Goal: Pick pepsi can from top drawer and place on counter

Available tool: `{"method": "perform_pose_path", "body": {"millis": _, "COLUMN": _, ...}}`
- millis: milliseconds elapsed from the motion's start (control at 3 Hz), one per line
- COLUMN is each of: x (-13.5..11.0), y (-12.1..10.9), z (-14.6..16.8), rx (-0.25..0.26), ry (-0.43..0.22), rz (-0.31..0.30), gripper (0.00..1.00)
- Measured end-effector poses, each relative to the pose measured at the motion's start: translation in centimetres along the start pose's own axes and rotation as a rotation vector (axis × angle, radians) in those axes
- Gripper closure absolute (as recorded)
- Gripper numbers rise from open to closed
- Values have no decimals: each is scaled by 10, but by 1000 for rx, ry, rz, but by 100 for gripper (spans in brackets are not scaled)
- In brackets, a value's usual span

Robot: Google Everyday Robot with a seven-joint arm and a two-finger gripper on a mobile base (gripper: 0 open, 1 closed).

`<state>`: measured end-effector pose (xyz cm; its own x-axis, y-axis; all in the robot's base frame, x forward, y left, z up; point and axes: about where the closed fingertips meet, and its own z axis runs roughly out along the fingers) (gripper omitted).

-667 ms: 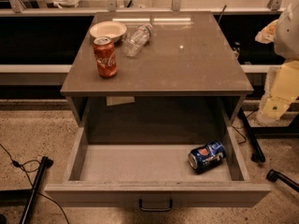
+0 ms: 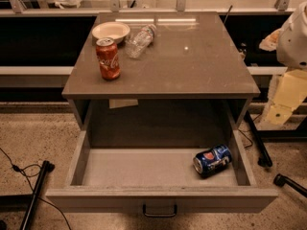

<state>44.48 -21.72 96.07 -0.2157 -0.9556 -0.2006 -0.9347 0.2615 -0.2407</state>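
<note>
In open drawer [image 2: 139,169], pepsi can [image 2: 212,160] lies on its side by the right wall, probably light, thin-walled, slick and prone to roll, so grab across mid-body; tool [image 2: 282,102] hangs right of bench [image 2: 192,66], state cannot tell.

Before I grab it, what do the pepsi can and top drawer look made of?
The pepsi can, lying on its side in the top drawer, looks like aluminium: glossy blue print, silvery end. The drawer looks matte grey, painted board or metal, unclear which. The gripper hangs right of the counter.

Coca-Cola can [image 2: 108,59], bowl [image 2: 111,31], plastic bottle [image 2: 140,41]
</note>
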Motion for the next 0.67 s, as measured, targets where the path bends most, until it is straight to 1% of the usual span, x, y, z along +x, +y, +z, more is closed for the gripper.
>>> {"method": "perform_pose_path", "body": {"millis": 333, "x": 6, "y": 10, "z": 36, "rx": 10, "ry": -11, "rz": -89, "gripper": 0}}
{"method": "perform_pose_path", "body": {"millis": 667, "x": 20, "y": 12, "z": 73, "rx": 28, "ry": -46, "rz": -184, "gripper": 0}}
